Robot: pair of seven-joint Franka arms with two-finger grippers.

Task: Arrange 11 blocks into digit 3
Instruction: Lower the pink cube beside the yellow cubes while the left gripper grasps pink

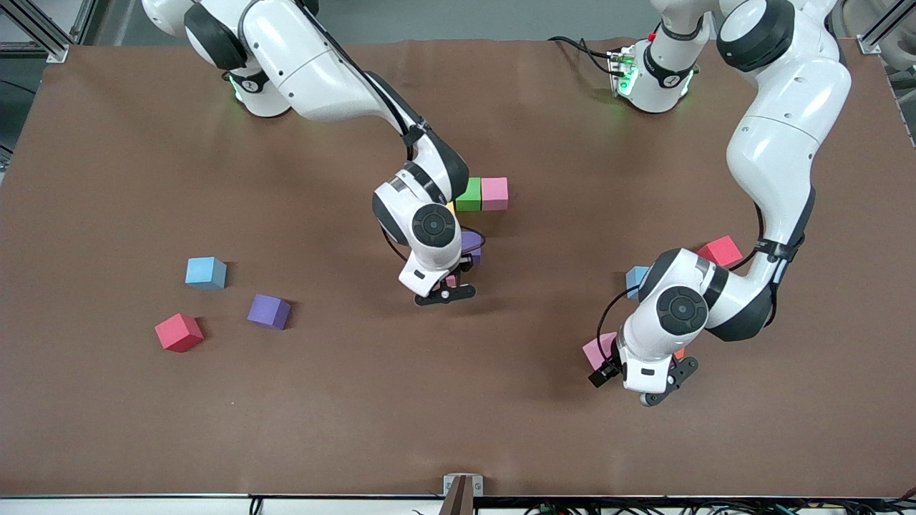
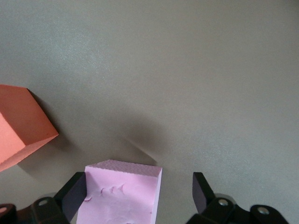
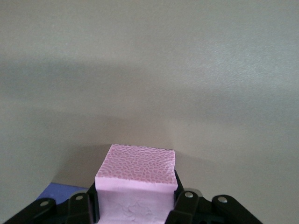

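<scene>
A green block (image 1: 469, 194) and a pink block (image 1: 494, 193) touch side by side mid-table. A sliver of yellow block (image 1: 451, 207) and a purple block (image 1: 471, 243) show beside the right arm's wrist. My right gripper (image 1: 445, 285) (image 3: 136, 196) is shut on a pink block (image 3: 138, 179), held low next to that purple block (image 3: 65, 193). My left gripper (image 1: 639, 372) (image 2: 138, 191) stands open around another pink block (image 1: 598, 350) (image 2: 124, 196) that rests on the table; one finger is at its side, the other apart. An orange block (image 2: 21, 126) (image 1: 679, 352) lies close by.
A light blue block (image 1: 635, 279) and a red cube (image 1: 720, 251) sit by the left arm's forearm. Toward the right arm's end lie a light blue block (image 1: 206, 272), a purple block (image 1: 269, 311) and a red cube (image 1: 179, 332), spaced apart on the brown table (image 1: 358, 400).
</scene>
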